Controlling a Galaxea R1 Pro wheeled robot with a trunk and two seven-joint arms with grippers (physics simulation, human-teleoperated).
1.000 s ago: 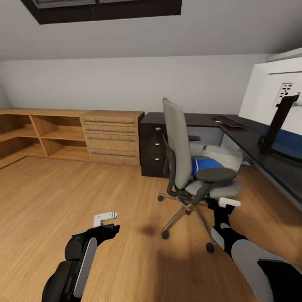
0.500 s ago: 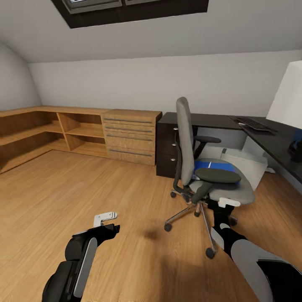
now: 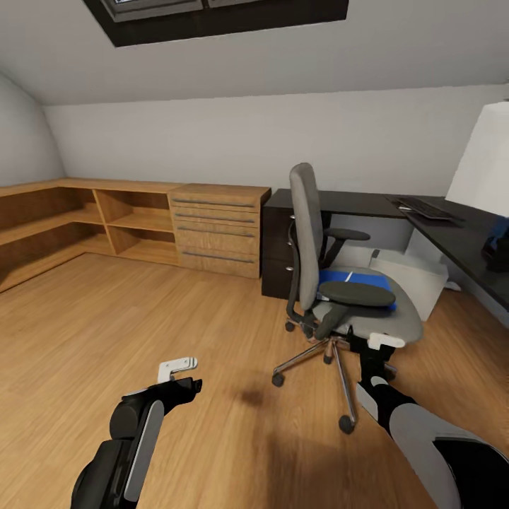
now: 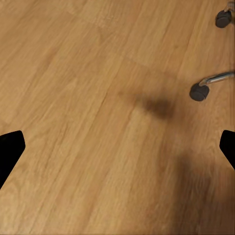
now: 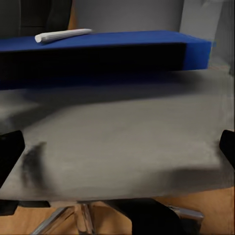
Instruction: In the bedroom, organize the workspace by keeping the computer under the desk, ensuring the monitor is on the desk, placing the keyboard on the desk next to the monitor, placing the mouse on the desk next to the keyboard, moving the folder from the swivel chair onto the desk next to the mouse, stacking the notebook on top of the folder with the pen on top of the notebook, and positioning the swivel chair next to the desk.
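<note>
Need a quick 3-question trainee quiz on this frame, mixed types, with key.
1. True or false: the folder lies on the desk.
2. What rests on top of the folder in the right wrist view?
A) mouse
B) pen
C) notebook
3. Which arm's tool is closer to the swivel chair?

Key:
1. False; it lies on the chair seat.
2. B.
3. The right tool, just in front of the seat edge; the left tool hangs over bare floor.
</note>
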